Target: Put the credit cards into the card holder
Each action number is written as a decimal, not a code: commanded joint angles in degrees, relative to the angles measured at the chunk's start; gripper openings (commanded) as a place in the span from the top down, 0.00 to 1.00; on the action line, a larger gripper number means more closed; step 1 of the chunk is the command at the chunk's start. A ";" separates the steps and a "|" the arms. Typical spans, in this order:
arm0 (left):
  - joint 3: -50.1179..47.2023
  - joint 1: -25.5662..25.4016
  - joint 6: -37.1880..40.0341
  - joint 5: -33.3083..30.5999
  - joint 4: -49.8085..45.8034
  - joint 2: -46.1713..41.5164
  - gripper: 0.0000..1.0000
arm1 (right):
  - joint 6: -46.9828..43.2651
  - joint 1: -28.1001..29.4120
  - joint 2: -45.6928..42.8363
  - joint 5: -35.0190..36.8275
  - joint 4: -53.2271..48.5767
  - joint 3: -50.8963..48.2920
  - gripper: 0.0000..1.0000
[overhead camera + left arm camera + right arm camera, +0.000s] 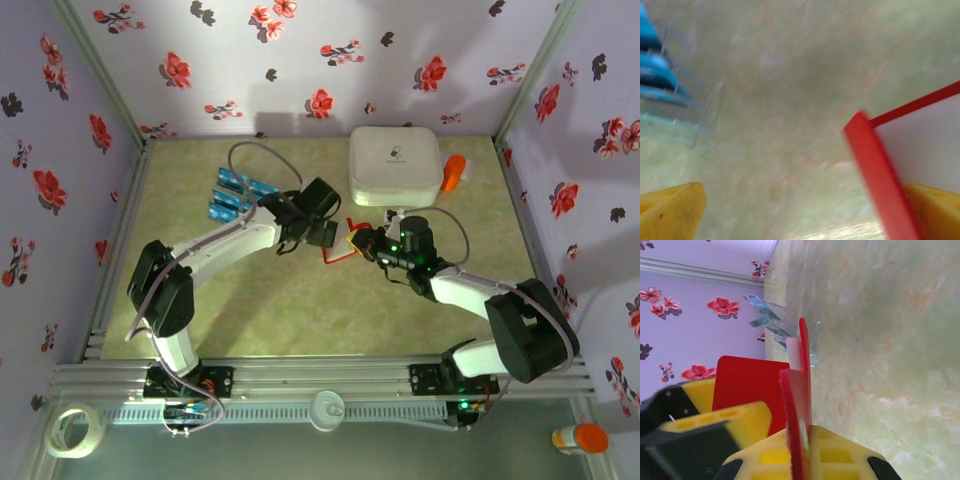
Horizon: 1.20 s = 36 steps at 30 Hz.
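Card holder (747, 385): red, opened like a book and stood on edge, one leaf pinched in the closed right claw (799, 455). The other leaf reaches in just beside one finger of the left claw (800, 220), which stands wide open and holds nothing. Credit cards (233, 195): blue, upright in a clear rack (695, 125) on the surface beyond the left claw, well apart from the holder, none loaded. Step in hand, by judgement: presenting the holder open; the next move calls for the left claw to close on the holder's free leaf, so the right claw can let go and regrip.
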 commanded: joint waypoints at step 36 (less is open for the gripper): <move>-18.42 -2.76 -1.22 -4.97 6.50 1.62 0.00 | 5.39 18.04 1.26 33.44 17.55 -16.28 1.00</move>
